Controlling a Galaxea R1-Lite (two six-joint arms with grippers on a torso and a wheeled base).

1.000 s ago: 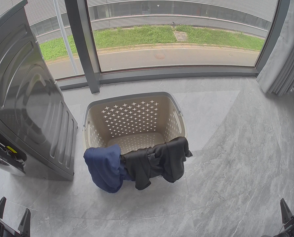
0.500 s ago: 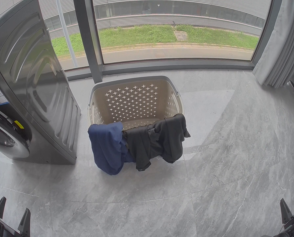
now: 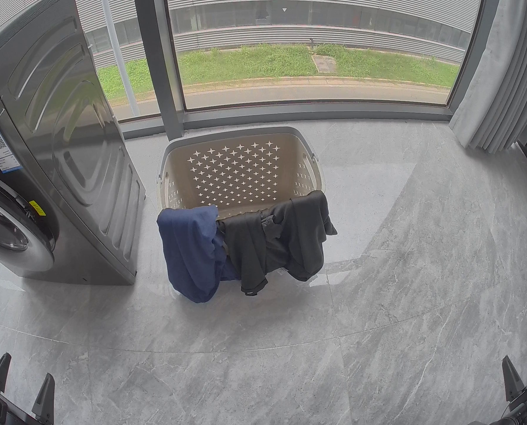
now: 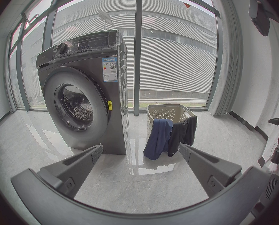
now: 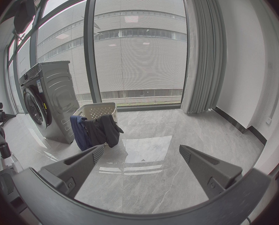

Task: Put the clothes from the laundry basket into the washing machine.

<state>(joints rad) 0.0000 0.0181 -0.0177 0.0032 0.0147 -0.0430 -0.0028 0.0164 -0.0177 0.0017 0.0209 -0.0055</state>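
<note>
Grey stone floor tiles (image 3: pixel 405 278) run up to a glass wall, and on them, near the window (image 3: pixel 310 48), stands the laundry basket (image 3: pixel 238 133). Two clothes hang over its near rim rather than lying inside: a blue garment (image 3: pixel 191 254) on the left and a black garment (image 3: pixel 281 240) to its right. They touch each other and drape down the basket's outer wall, which leaves loose cloth exposed for a pinch from the near side. The part of the basket's bottom that shows looks bare.

Just left of the basket stands the front-loading washing machine (image 3: pixel 68 143). Its round door (image 4: pixel 74 102) faces the near side and looks shut, so it probably has to be opened first. The left gripper (image 4: pixel 141 147) and right gripper (image 5: pixel 141 148) sit low at the near edge, well apart from the clothes, both spread wide and holding nothing. A pale curtain (image 3: pixel 502 90) hangs at the far right.
</note>
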